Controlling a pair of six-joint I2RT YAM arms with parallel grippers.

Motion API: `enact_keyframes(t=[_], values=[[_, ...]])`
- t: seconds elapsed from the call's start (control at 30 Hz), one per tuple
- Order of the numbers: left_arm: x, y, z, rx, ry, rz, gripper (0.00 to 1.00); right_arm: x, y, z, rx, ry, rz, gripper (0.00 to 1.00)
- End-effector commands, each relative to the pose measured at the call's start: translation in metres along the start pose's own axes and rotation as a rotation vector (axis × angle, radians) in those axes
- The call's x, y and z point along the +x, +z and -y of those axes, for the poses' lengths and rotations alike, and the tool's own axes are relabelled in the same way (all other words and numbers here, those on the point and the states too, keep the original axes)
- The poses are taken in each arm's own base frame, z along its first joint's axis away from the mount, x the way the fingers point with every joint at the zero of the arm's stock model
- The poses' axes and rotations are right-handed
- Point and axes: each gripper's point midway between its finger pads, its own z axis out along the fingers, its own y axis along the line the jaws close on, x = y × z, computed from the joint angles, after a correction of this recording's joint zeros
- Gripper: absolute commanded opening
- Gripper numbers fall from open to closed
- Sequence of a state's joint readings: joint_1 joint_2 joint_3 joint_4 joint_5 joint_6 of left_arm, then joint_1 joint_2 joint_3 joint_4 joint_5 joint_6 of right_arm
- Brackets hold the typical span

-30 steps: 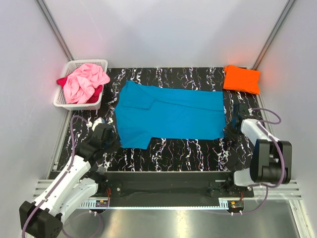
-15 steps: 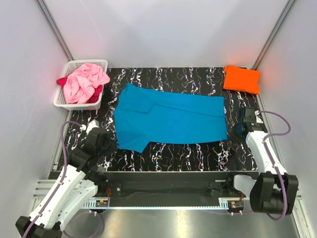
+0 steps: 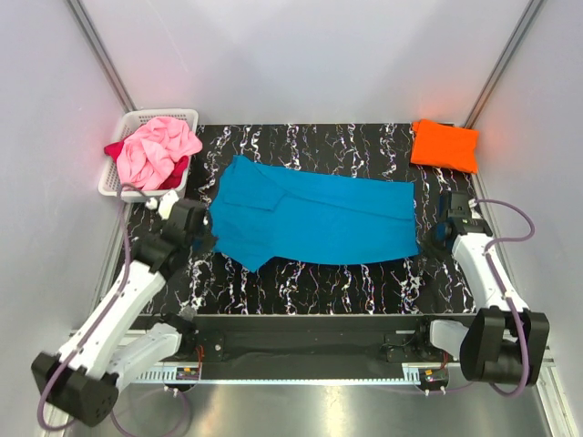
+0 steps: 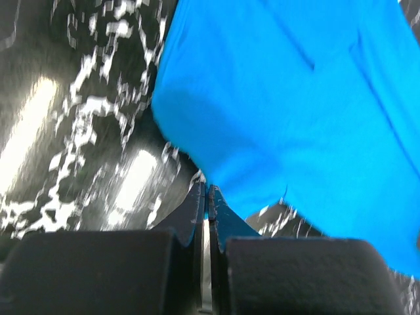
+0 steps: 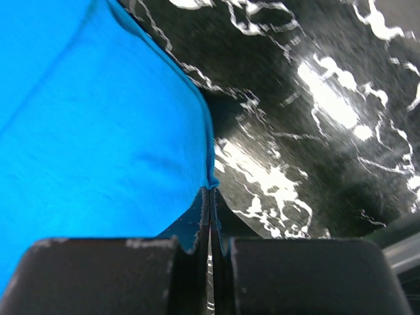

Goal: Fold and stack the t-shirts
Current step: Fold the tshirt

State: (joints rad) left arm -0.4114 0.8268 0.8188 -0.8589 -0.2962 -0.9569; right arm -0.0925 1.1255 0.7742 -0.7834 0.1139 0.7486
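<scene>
A turquoise t-shirt [image 3: 314,218] lies spread across the middle of the black marbled mat. My left gripper [image 3: 210,240] is shut on its near-left edge. In the left wrist view the shut gripper [image 4: 207,191] pinches the turquoise cloth [image 4: 308,98]. My right gripper [image 3: 427,240] is shut on the shirt's near-right corner, and the right wrist view shows the gripper [image 5: 210,191] biting that corner of the blue cloth [image 5: 98,131]. An orange t-shirt [image 3: 444,146] rests folded at the far right. Pink [image 3: 157,150] and dark red [image 3: 114,148] t-shirts lie crumpled in the basket.
The white lattice basket [image 3: 178,114] stands at the far left corner of the mat [image 3: 346,282]. Grey walls and metal frame posts close in the left, right and back sides. Both arm bases sit along the near rail.
Both grippers have risen, carrying the shirt's near edge with them. The blue cloth now covers less depth of the mat.
</scene>
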Motion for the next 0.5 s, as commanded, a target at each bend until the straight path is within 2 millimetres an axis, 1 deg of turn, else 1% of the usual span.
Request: enact_keyframes(t=[0.0, 0.03, 0.07, 0.1, 0.13, 0.17, 0.2, 0.23, 0.27, 0.3, 0.33, 0.37, 0.4, 0.47], values=[[-0.040, 0.007, 0.030, 0.003, 0.000, 0.123, 0.00, -0.028, -0.002, -0.021, -0.032, -0.009, 0.064, 0.00], [-0.039, 0.021, 0.032, -0.032, 0.016, 0.107, 0.00, -0.033, -0.002, -0.027, -0.047, -0.009, 0.074, 0.00], [-0.042, 0.025, 0.038, -0.033, 0.016, 0.108, 0.00, -0.035, 0.000, -0.030, -0.050, -0.010, 0.072, 0.00], [-0.051, 0.028, 0.050, -0.015, 0.013, 0.122, 0.00, -0.036, 0.004, -0.032, -0.044, -0.016, 0.063, 0.00], [-0.053, 0.033, 0.055, -0.020, 0.015, 0.121, 0.00, -0.041, 0.005, -0.040, -0.070, -0.019, 0.071, 0.00], [-0.050, 0.047, 0.058, -0.049, 0.030, 0.099, 0.00, -0.044, 0.006, -0.043, -0.073, -0.024, 0.079, 0.00], [-0.060, 0.050, 0.068, -0.037, 0.027, 0.117, 0.00, -0.050, 0.010, -0.050, -0.082, -0.027, 0.084, 0.00], [-0.064, 0.054, 0.074, -0.036, 0.028, 0.116, 0.00, -0.053, 0.013, -0.053, -0.085, -0.033, 0.088, 0.00], [-0.062, 0.069, 0.075, -0.062, 0.040, 0.095, 0.00, -0.055, 0.015, -0.056, -0.085, -0.036, 0.088, 0.00], [-0.073, 0.071, 0.085, -0.046, 0.034, 0.111, 0.00, -0.060, 0.020, -0.062, -0.087, -0.041, 0.088, 0.00], [-0.074, 0.078, 0.089, -0.051, 0.039, 0.107, 0.00, -0.062, 0.023, -0.066, -0.089, -0.042, 0.086, 0.00], [-0.073, 0.090, 0.089, -0.073, 0.046, 0.090, 0.00, -0.064, 0.025, -0.069, -0.091, -0.045, 0.087, 0.00], [-0.083, 0.095, 0.097, -0.064, 0.041, 0.102, 0.00, -0.070, 0.031, -0.074, -0.092, -0.042, 0.092, 0.00], [-0.089, 0.106, 0.101, -0.073, 0.038, 0.095, 0.00, -0.074, 0.037, -0.079, -0.088, -0.043, 0.092, 0.00]])
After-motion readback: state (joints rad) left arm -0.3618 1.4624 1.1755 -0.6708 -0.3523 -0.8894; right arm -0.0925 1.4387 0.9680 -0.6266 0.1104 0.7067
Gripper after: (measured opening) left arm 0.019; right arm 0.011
